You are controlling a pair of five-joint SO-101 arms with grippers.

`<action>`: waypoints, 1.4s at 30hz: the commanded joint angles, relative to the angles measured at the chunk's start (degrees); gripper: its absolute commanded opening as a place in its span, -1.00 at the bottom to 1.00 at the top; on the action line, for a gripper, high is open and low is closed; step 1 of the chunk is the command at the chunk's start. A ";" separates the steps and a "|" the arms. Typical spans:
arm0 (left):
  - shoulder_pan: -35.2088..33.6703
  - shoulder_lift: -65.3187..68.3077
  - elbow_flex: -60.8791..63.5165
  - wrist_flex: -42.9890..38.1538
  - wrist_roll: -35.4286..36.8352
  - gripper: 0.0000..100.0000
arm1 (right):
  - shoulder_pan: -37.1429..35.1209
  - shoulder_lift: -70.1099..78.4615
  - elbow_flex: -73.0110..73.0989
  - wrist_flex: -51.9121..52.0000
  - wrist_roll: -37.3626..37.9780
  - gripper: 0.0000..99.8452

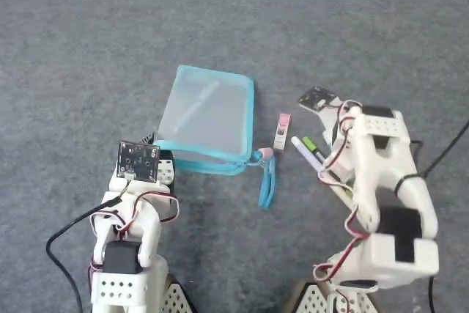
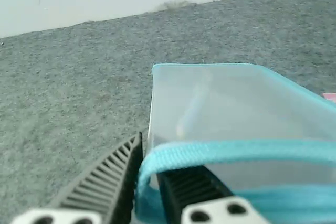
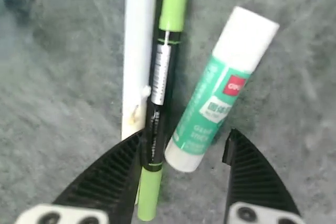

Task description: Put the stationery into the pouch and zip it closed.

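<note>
The translucent pouch (image 1: 209, 116) with cyan trim lies at mid-table, one corner held up. My left gripper (image 1: 163, 155) is at its near left corner. In the left wrist view that gripper (image 2: 149, 187) is shut on the pouch's cyan edge (image 2: 220, 150). My right gripper (image 3: 181, 182) hangs open over a green-and-white glue stick (image 3: 220, 87), whose near end lies between the fingers. A green-and-black pen (image 3: 160, 93) and a white pen (image 3: 137, 51) lie beside it, next to one finger (image 3: 107, 177). From above, both pens (image 1: 308, 149) poke out by the right gripper (image 1: 331, 163).
A small pink and white item (image 1: 282, 131) lies between the pouch and the pens. The pouch's cyan strap (image 1: 267, 182) trails toward the front from a pink zipper pull (image 1: 265, 153). Grey carpet covers the table; a pale wall edge runs along the back.
</note>
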State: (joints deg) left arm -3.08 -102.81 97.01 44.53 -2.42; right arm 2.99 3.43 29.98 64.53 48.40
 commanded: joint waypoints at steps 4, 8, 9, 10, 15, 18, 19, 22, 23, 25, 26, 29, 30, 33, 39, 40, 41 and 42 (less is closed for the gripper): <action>-0.53 -0.44 -0.40 -0.70 0.26 -0.98 | 4.35 4.09 -4.66 -3.38 0.70 -0.58; -0.53 -0.44 -0.40 -0.70 0.26 -0.98 | 6.20 6.46 -4.66 -3.91 0.97 -0.58; -0.53 -0.44 -0.40 -0.79 0.26 -0.98 | 6.20 6.81 -4.66 -3.91 0.97 -0.61; -0.53 -0.44 -0.40 -0.79 0.26 -0.98 | 6.20 6.90 -4.66 -3.91 0.97 -0.67; -0.53 -0.35 -0.40 -0.62 0.26 -0.98 | 6.29 6.90 -4.75 -3.47 0.70 -0.91; -0.53 -0.26 -0.40 -0.62 0.26 -0.98 | 7.08 6.81 -5.10 -2.15 0.26 -0.93; -0.53 -0.26 -0.40 -0.62 0.26 -0.98 | 7.34 6.46 -5.54 -1.45 -0.44 -0.93; -0.53 -0.26 -0.40 -0.62 0.26 -0.98 | 8.40 2.86 -6.07 1.01 -1.41 -0.97; -0.53 -0.26 -0.40 -0.62 0.26 -0.98 | 8.40 0.92 -6.07 2.24 -1.41 -1.00; -0.53 -0.26 -0.40 -0.62 0.26 -0.98 | 8.31 -3.82 -5.89 5.58 -1.41 -0.98; -0.53 -0.26 -0.40 -0.62 0.26 -0.98 | 8.04 -6.55 -5.89 7.60 -1.41 -0.99; -0.53 -0.26 -0.40 -0.62 0.26 -0.98 | 7.16 -15.25 -5.89 13.32 -1.41 -0.99; -0.53 -0.26 -0.40 -0.62 0.26 -0.98 | 6.81 -18.42 -5.80 15.25 -1.41 -0.99; -0.53 -0.26 -0.40 -0.62 0.26 -0.98 | 4.44 -27.03 -5.80 21.14 -1.41 -0.99; -0.62 -0.26 -0.40 -0.53 0.26 -0.98 | 0.13 -34.51 -5.01 23.16 -8.70 -0.99; -0.70 -0.26 -0.40 -0.53 0.26 -0.98 | -0.40 -34.51 -5.01 23.52 -9.41 -0.99; -0.79 -0.26 -0.40 -0.53 0.26 -0.98 | -0.57 -34.51 -4.92 23.78 -9.93 -0.99; -0.88 -0.26 -0.40 -0.53 0.26 -0.98 | -1.01 -34.68 -4.92 23.96 -10.37 -0.99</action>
State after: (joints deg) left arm -3.08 -102.81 97.01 44.53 -2.42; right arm 3.60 -28.13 25.58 87.65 40.22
